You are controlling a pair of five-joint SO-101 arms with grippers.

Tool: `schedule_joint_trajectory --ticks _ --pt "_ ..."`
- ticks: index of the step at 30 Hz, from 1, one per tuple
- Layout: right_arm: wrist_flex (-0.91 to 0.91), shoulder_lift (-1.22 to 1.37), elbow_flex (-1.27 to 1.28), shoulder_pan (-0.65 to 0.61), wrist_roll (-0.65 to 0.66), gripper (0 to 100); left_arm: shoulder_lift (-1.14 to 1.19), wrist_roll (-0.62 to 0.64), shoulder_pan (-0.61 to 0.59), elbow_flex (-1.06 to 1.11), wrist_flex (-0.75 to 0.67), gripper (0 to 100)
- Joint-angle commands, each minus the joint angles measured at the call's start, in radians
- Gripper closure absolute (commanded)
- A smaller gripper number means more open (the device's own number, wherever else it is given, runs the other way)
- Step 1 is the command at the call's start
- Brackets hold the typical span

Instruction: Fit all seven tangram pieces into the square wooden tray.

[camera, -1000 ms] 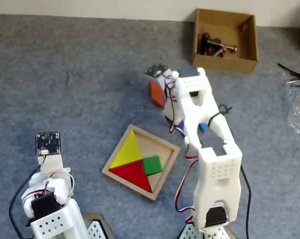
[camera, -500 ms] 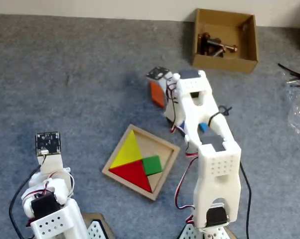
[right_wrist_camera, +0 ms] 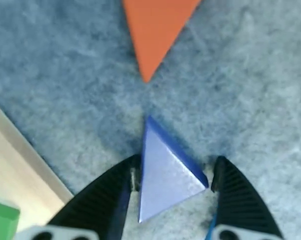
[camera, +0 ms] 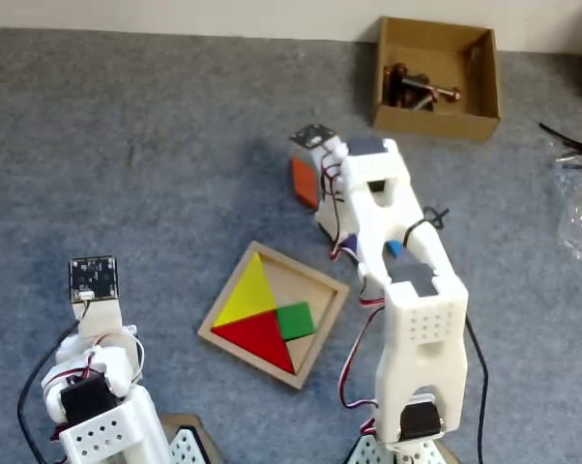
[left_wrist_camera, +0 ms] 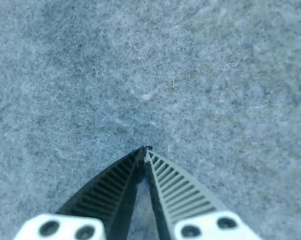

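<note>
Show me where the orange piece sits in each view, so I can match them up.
High view: the orange piece lies on the carpet beyond the tray.
Right wrist view: the orange piece lies past the blue piece, its tip pointing at it.
Left wrist view: carpet ahead of the left claw.
Shared landmark: the tray's rim, in the high and right wrist views.

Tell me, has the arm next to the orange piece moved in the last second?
Yes, slightly: the right arm crept a little toward the cardboard box, while the orange piece stayed put.
</note>
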Motion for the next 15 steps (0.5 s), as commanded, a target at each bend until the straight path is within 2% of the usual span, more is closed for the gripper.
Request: schedule_joint_trajectory --ticks 1,12,15 --pt "-0.019 0.002 0.031 0.018 -0.012 77.5 -0.005 0.009 0.015 0.021 0.005 99" --pt "0.010 0.002 0.035 0.025 0.037 77.5 -0.005 0.009 0.015 0.021 0.005 99" --pt "0.010 0.002 0.035 0.039 0.038 80.9 -0.005 0.009 0.015 0.021 0.005 99"
